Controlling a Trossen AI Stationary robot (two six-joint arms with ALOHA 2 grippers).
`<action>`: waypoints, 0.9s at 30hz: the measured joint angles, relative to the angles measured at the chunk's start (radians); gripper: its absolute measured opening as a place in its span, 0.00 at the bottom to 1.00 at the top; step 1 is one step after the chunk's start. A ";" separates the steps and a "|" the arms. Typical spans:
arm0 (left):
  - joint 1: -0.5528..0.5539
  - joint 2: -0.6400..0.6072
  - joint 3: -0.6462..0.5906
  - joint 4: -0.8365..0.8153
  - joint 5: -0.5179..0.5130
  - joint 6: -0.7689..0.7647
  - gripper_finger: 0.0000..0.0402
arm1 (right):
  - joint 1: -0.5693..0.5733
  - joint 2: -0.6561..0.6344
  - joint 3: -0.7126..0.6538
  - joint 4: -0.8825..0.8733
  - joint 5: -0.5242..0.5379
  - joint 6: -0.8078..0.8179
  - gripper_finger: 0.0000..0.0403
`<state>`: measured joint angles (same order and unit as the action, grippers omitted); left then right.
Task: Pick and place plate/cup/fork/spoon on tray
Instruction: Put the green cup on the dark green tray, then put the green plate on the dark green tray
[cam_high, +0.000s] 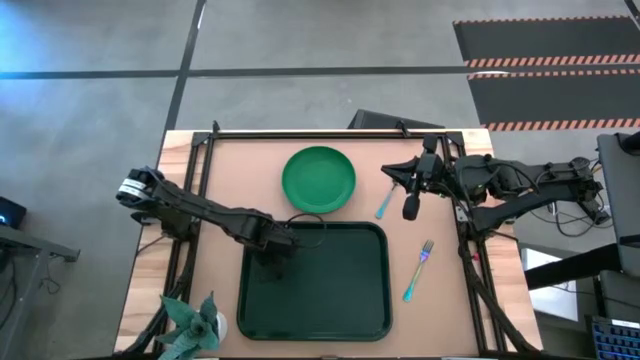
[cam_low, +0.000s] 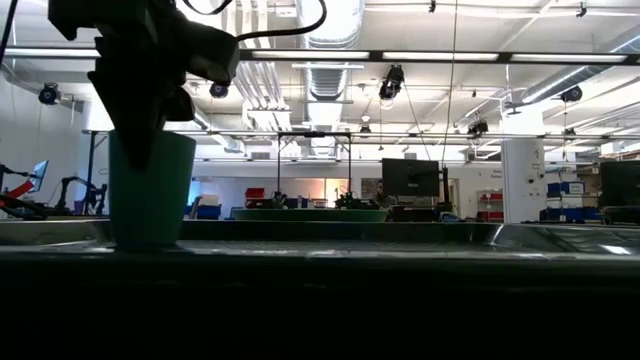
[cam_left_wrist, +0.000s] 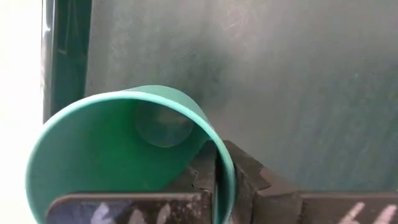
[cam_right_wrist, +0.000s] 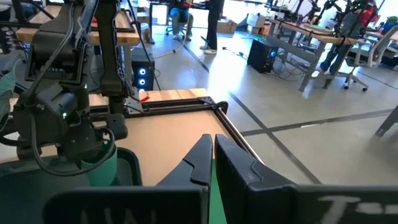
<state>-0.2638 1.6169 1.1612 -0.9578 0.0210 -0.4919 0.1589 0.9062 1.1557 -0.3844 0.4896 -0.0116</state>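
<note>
the left gripper (cam_high: 272, 248) is over the tray's (cam_high: 340, 310) far-left corner, clamped on the cup (cam_left_wrist: 124, 155): one finger sits inside the rim and the other outside, pinching the wall between them. the low view shows the cup (cam_low: 150, 190) upright with its base on the tray floor, close to the tray's left rim, with the gripper coming down into it from above. the right gripper (cam_high: 408, 190) hangs above the desk (cam_high: 440, 300) between the plate (cam_high: 318, 180) and the right edge, its fingers (cam_right_wrist: 199, 163) pressed together with nothing between them. the plate lies on the desk just beyond the tray's far rim, apart from it. the spoon (cam_high: 386, 203) lies on the desk just right of the plate, below the right gripper. the fork (cam_high: 418, 270) lies on the desk to the right of the tray, near its right rim, tines pointing away from the front edge.
</note>
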 joint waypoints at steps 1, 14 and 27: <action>0.000 0.000 0.001 0.005 0.001 0.000 0.03 | 0.000 0.000 0.000 -0.002 0.000 0.000 0.02; 0.020 -0.066 0.039 -0.002 0.001 0.001 0.32 | 0.000 0.000 0.000 -0.005 0.000 0.002 0.02; 0.134 -0.328 0.075 -0.029 -0.251 0.001 0.35 | -0.010 0.109 0.000 -0.123 -0.091 0.144 0.02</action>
<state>-0.1293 1.2891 1.2358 -0.9869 -0.2298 -0.4914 0.1487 1.0148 1.1557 -0.5078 0.3985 0.1320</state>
